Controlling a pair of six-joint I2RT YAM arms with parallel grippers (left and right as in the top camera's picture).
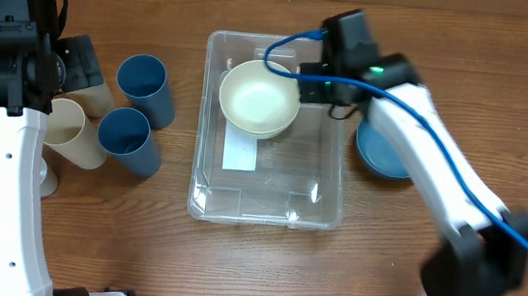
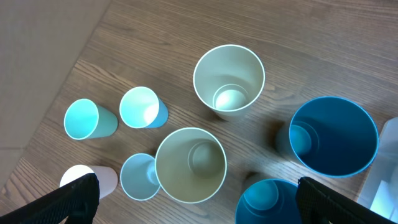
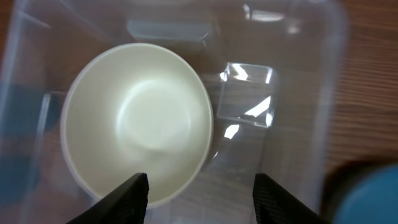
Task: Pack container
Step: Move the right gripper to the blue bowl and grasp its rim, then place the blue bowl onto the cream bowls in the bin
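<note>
The clear rectangular container sits mid-table with a white label on its base. A cream bowl lies inside it at the far left end. My right gripper hovers over the bowl's right rim. In the right wrist view the right gripper is open and empty, with the bowl below and to the left and the container wall to the right. My left gripper is open and empty above a cluster of cups. It also shows in the overhead view.
A round blue bowl stands right of the container. Two dark blue cups and cream cups stand left of it. The left wrist view shows cream cups, blue cups, pale teal cups and a pink cup.
</note>
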